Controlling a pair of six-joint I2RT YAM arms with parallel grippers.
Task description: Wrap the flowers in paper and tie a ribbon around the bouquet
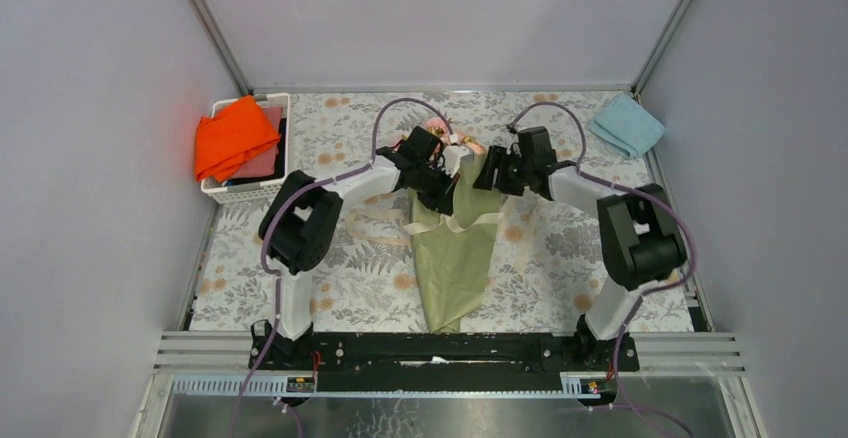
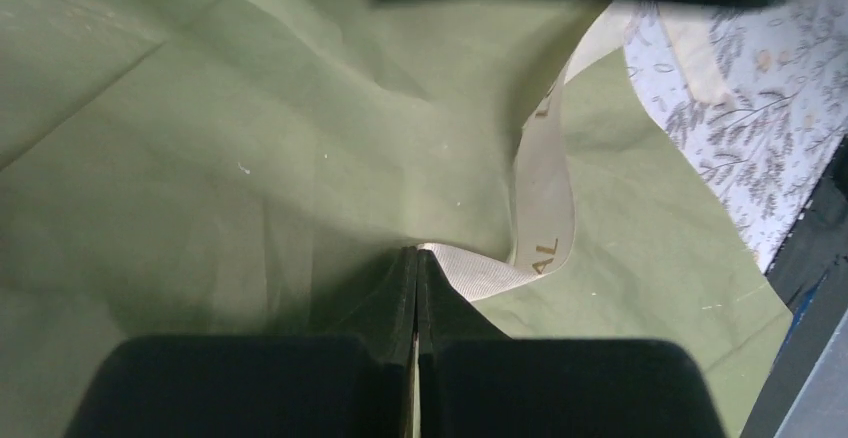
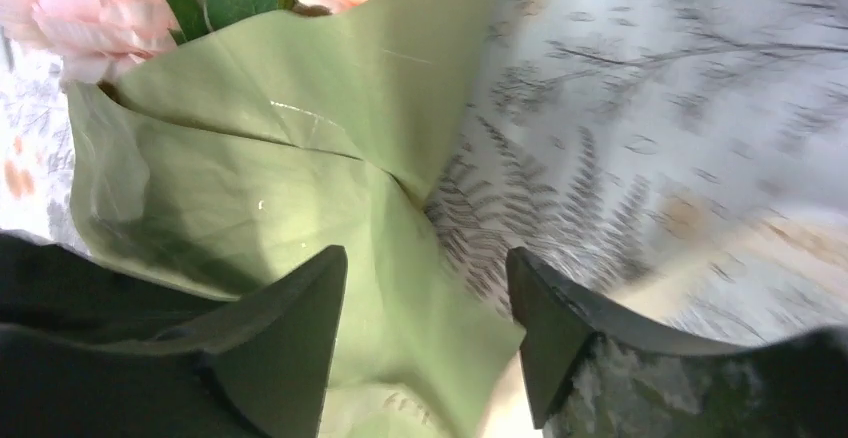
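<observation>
Nearest the arm bases, the pointed tip of the bouquet (image 1: 452, 293) lies loose on the table (image 1: 560, 258), its olive paper (image 2: 250, 178) only folded, not bound. Midway up, the ribbon (image 1: 470, 223) crosses the cone untied. The left tool (image 2: 416, 258) is clamped tight, seemingly on a ribbon end, so a hard pull could drag the cone sideways or slip the band off. The right tool (image 3: 425, 258) stands agape over the paper's edge, holding nothing, so that flap may spring apart. Farthest off, the flowers (image 3: 90, 8) could then slide out.
</observation>
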